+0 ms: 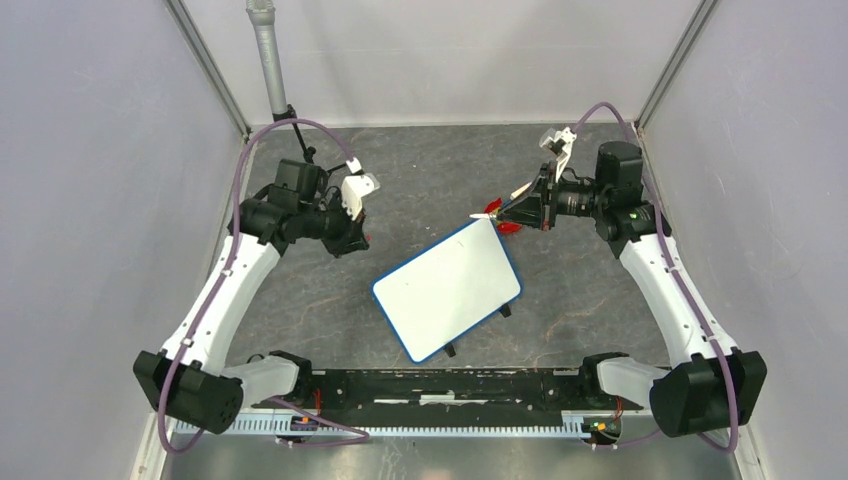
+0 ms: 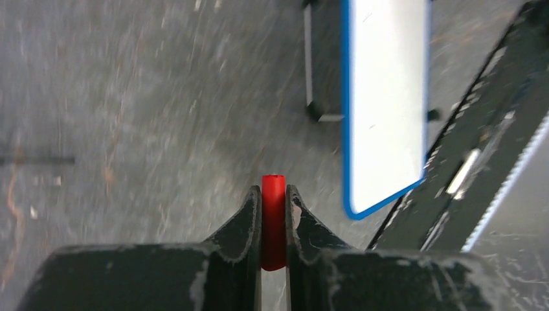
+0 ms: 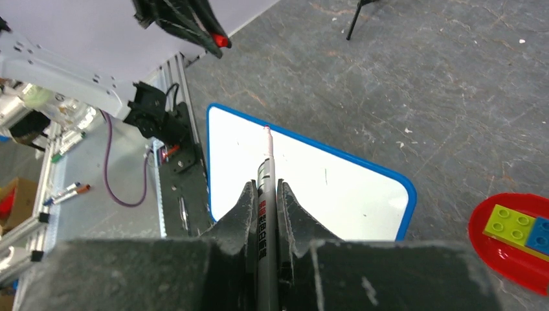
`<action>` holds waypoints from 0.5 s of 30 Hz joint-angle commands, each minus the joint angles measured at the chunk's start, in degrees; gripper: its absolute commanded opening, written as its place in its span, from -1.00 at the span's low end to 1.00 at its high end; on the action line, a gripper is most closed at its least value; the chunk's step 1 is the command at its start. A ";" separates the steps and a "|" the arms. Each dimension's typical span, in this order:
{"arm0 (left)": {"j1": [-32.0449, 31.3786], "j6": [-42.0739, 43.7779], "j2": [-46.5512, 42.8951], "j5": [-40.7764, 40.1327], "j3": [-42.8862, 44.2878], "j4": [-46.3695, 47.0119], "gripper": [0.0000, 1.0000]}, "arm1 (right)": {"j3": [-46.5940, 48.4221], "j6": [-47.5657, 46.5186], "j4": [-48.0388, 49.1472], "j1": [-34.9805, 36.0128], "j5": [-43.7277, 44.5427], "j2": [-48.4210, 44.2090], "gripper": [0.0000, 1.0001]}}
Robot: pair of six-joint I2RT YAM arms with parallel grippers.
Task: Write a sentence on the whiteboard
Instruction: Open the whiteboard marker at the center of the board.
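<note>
At whiteboard's (image 1: 447, 288) one o'clock, right claw (image 1: 500, 212) tight on marker (image 3: 267, 168); at ten, left claw (image 2: 273, 197) tight on red cap (image 2: 273, 223).

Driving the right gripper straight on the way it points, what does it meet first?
Probably the left gripper: the marker held in the right gripper leads, its tip aimed past the whiteboard's far edge; depth is unclear.

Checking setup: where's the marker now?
Top view, right of centre: the marker is clamped in the right gripper, its tip near the far corner of the whiteboard.
</note>
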 commanded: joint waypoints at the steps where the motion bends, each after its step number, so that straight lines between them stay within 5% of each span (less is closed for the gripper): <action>1: 1.65 4.37 0.47 -14.70 -5.74 0.75 -0.95 | 3.05 -12.19 -9.73 -0.03 1.30 -0.83 -1.00; 6: 2.86 3.82 6.21 -24.21 -9.45 1.46 -0.93 | 2.26 -17.03 -13.53 -0.03 1.44 -1.95 -1.00; 15: 5.12 4.35 14.91 -28.60 -15.71 6.04 -0.74 | -0.82 -21.69 -16.53 0.10 1.95 -2.61 -1.00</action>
